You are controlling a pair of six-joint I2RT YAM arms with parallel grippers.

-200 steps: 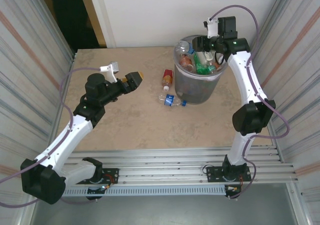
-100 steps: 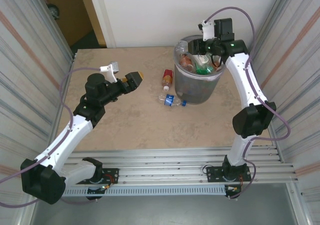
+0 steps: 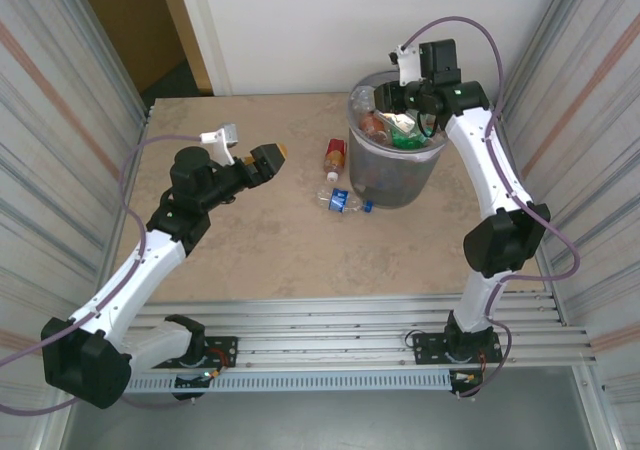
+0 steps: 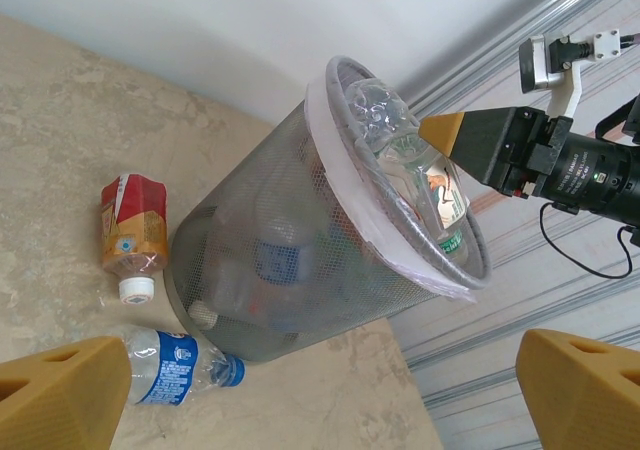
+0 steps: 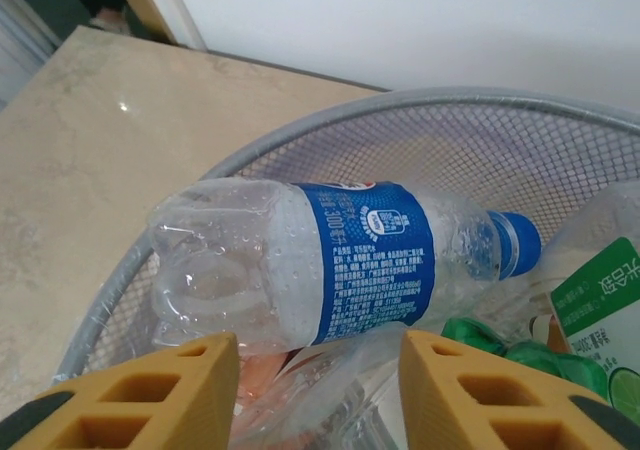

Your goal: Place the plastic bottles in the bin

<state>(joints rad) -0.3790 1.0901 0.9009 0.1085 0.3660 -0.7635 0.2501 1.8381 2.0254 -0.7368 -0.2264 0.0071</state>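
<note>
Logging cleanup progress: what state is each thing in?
Round grey mesh bin: upright, heaped full.
Red-labelled bottle with white cap: lying on table.
Blue-capped clear bottle beside it: lying on table.
Blue-labelled bottle atop heap: lying in bin.
Left gripper: open, empty.
Right gripper: open, empty.

Beige table (image 3: 280, 255): bin (image 3: 395, 178), red-labelled bottle (image 3: 334, 155), blue-labelled bottle (image 3: 343, 201)

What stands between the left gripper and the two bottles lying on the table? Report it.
Nothing visible. Bare table runs from the open left gripper to the brown-labelled bottle and the blue-labelled bottle, both lying beside the bin.
</note>
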